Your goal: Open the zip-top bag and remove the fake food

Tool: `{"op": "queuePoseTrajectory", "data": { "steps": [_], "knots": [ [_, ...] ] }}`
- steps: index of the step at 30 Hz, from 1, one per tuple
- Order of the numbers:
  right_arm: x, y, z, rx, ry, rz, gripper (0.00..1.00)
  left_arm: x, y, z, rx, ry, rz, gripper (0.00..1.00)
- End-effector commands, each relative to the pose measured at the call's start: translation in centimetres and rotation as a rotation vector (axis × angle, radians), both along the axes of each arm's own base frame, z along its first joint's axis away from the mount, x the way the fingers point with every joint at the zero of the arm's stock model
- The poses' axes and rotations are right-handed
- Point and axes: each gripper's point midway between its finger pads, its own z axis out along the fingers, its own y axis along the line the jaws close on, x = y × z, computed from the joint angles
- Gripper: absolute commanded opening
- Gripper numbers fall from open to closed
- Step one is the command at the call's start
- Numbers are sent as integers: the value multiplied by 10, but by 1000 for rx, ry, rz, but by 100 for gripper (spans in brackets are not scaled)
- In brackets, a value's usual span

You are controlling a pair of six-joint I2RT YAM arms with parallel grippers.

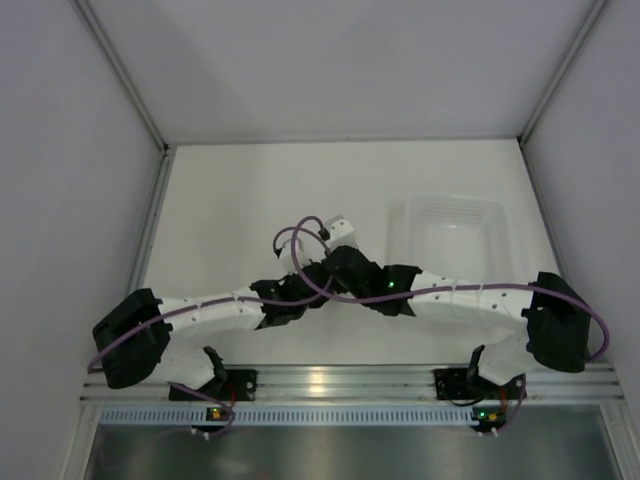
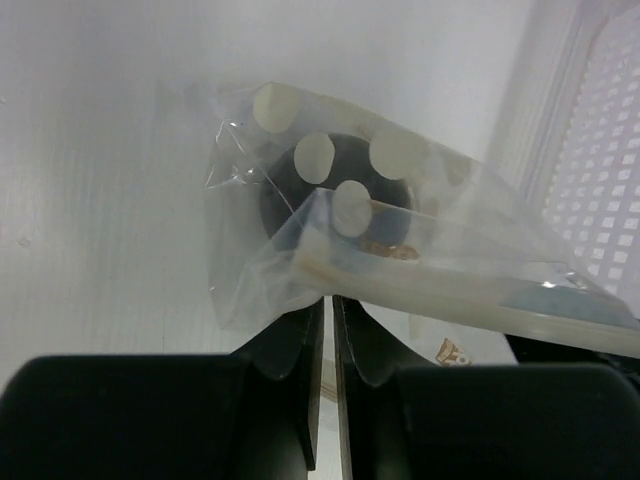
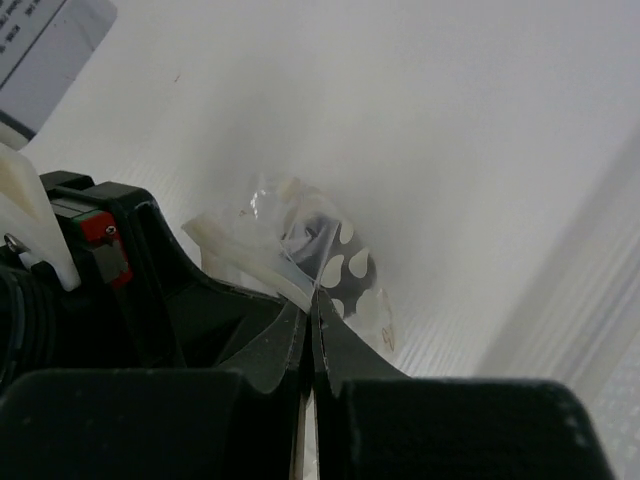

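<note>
The zip-top bag [image 2: 470, 230] is clear and crinkly with white dots, and hangs between both grippers above the white table. The fake food [image 2: 285, 195], a dark round ball, sits inside it behind the dots. My left gripper [image 2: 328, 300] is slightly open at the bag's lower edge beside the zip strip. In the right wrist view my right gripper [image 3: 312, 295] is shut on the bag [image 3: 265, 205] at its zip edge, with the fake food [image 3: 347, 285] just beyond the tips. In the top view both wrists meet mid-table and hide the bag.
A white translucent tub [image 1: 455, 235] stands right of the wrists; its ribbed wall shows in the left wrist view [image 2: 600, 150]. The left arm's black body [image 3: 120, 300] is close at the left of the right wrist view. White walls enclose the table.
</note>
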Motion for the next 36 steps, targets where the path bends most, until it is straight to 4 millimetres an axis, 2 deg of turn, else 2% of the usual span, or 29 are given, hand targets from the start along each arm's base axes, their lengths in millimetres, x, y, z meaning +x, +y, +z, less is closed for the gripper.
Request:
{"op": "queuePoseTrajectory", "data": {
  "steps": [1, 2, 6, 9, 13, 19, 24, 25, 27, 31, 36],
  "knots": [
    [-5, 20, 14, 162, 50, 53, 0, 8, 0, 13, 137, -76, -96, 15],
    [1, 18, 15, 186, 62, 44, 0, 11, 0, 15, 152, -91, -102, 20],
    [7, 12, 10, 219, 103, 43, 0, 14, -4, 20, 204, -123, -162, 29],
    [10, 8, 10, 218, 113, 38, 0, 14, -11, 20, 203, -126, -200, 39],
    [14, 4, 14, 211, 115, 29, 0, 14, -23, 13, 208, -128, -263, 41],
    [17, -9, 16, 170, 107, 12, 0, 17, -22, 0, 255, -119, -266, 41],
    [22, -25, 19, 121, 105, -33, 0, 21, -20, 0, 301, -144, -282, 42],
    [23, -31, 15, 89, 117, -46, 0, 23, -21, 1, 311, -151, -282, 43],
    [23, -31, 18, 68, 127, -30, 0, 27, -21, 1, 335, -164, -289, 44],
    [23, -33, 9, 13, 181, -3, 0, 30, -29, 2, 334, -197, -328, 55],
    [24, -44, 5, -18, 223, 2, 0, 33, -43, 6, 314, -258, -393, 56]
  ]
}}
